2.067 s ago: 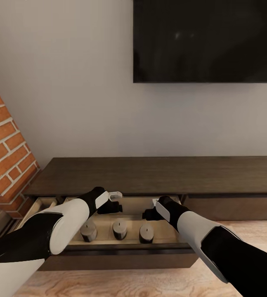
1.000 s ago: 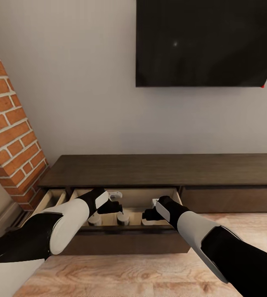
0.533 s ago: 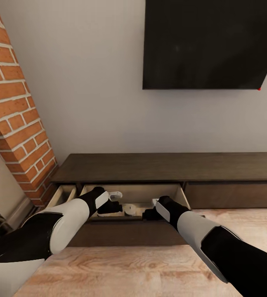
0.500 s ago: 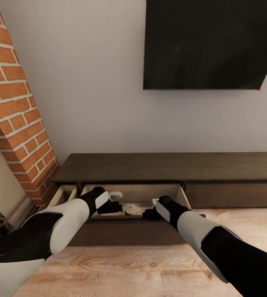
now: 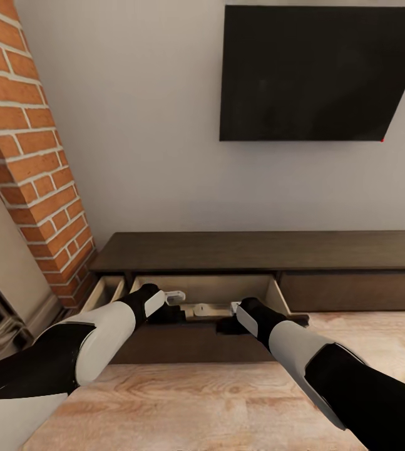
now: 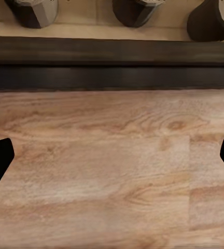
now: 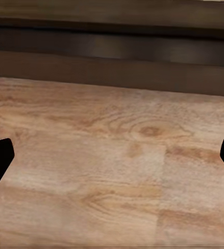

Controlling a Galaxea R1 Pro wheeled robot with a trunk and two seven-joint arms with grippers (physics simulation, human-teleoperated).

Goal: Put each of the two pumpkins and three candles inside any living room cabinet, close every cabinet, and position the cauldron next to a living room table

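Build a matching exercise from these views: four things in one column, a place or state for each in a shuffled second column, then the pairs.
Things:
1. long low dark-brown wooden cabinet
2. stubby grey-brown candles
3. flat black wall screen
4. red brick column

Places or states:
A. hung on the pale wall above the cabinet
B. drawer pulled out
C. at the cabinet's left end
D. standing inside the drawer

Pairs: 1-B, 2-D, 3-A, 4-C

A pale grey wall (image 5: 146, 125) carries a black TV (image 5: 315, 72). A red brick column (image 5: 33, 156) slants at the left, with a beige surface beside it. The floor (image 5: 196, 407) is light wood planks with visible grain. The light is soft and even.
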